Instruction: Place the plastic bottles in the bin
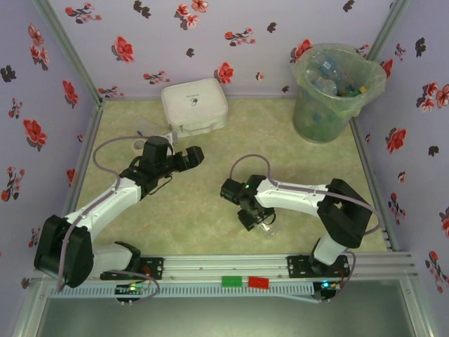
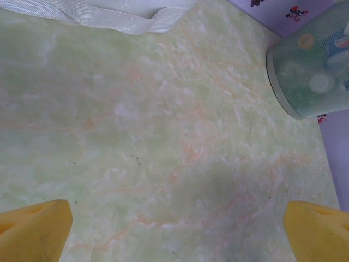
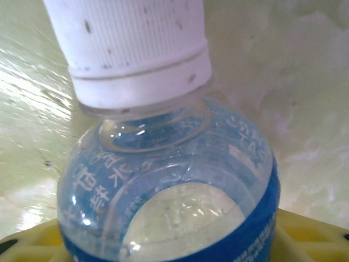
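Bottle [image 3: 169,191]: the blue label [image 3: 267,202] carried white Chinese characters curving round the shoulder. They were distorted by the clear plastic and not reliably legible. White box [image 1: 193,105]: one small dark mark on the lid, too small to read.

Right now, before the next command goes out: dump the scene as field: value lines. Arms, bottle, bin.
left gripper: open, nothing between its fingers, over bare table
right gripper: down at a bottle near the front edge; gripping it
bottle: clear, white cap, blue label, sits between the right arm's yellow pads
bin: far right corner, upright, bottles already inside
other: white box at the far wall, left of the bin
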Robot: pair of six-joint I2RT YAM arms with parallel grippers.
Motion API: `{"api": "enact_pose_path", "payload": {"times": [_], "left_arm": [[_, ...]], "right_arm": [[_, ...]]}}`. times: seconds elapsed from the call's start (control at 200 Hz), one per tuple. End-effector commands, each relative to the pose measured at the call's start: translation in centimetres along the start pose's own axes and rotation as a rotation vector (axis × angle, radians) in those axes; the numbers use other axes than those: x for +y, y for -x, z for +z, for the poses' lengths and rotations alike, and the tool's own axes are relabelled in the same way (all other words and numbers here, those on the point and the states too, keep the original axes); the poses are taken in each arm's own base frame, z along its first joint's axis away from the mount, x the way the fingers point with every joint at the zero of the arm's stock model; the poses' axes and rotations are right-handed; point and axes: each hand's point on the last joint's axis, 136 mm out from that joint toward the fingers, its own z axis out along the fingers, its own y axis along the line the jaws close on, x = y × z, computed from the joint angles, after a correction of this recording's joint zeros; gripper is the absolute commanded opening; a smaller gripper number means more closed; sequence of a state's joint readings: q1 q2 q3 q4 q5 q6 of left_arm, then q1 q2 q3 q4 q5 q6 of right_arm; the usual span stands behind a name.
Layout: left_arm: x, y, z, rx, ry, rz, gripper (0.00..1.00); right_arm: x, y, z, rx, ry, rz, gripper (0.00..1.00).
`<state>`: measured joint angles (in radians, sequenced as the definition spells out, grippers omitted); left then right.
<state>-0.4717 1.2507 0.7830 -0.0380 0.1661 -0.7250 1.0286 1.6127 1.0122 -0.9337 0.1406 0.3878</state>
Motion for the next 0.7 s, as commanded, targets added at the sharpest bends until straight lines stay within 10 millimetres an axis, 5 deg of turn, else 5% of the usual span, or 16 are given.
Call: {"api": "enact_pose_path", "payload": {"times": [0.0,0.145,0.32,0.555,0.695], "left_arm": [[0.0,1.7,-0.7,-0.055,0.001,0.02,1.0],[0.2,2.5,-1.1,-0.087,-0.003,0.009,1.0],[0.6,3.1,-1.2,-0.108,0.0,0.009,1.0],[1.0,3.1,-1.0,-0.111,0.001,0.011,1.0],[1.5,3.1,-1.0,-0.108,0.011,0.018,1.0]], "right_arm": [[-0.7,2.8,-3.6,-0.182,0.02,0.032,0.46],[-3.0,6.4,-8.7,-0.369,0.083,0.12,0.44],[-8.4,11.5,-16.8,-0.626,0.114,0.231,0.43],[-20.0,17.0,-27.9,-0.966,0.032,0.467,0.41],[-27.3,18.9,-32.1,-1.127,-0.078,0.616,0.4]]}}
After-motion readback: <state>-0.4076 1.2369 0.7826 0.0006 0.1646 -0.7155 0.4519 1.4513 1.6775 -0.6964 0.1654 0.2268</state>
